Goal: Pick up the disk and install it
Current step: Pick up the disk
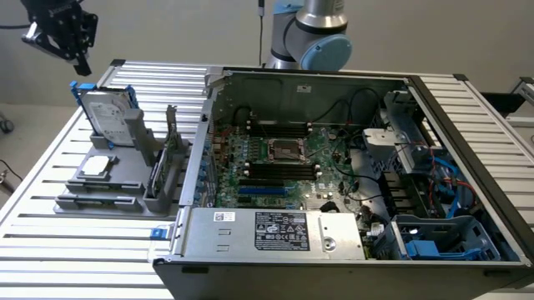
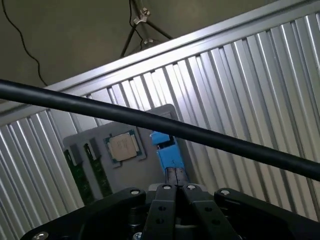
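Note:
The disk (image 1: 112,116), a silver-grey drive with a white label in a blue carrier, stands upright in a grey holder (image 1: 100,187) on the exterior view's left. My gripper (image 1: 81,67) hangs just above the disk's top edge, shut, with nothing between its fingers. In the wrist view the gripper (image 2: 176,186) has its black fingers pressed together. The disk's blue carrier edge (image 2: 166,150) lies right beyond the tips. I cannot tell whether they touch.
An open computer case (image 1: 467,125) with its motherboard (image 1: 288,162) takes up the middle and the exterior view's right, with a blue-trimmed bay (image 1: 434,247) at its near corner. The holder also carries a square chip (image 2: 122,147) and green cards (image 2: 80,175). A black cable (image 2: 100,107) crosses the wrist view.

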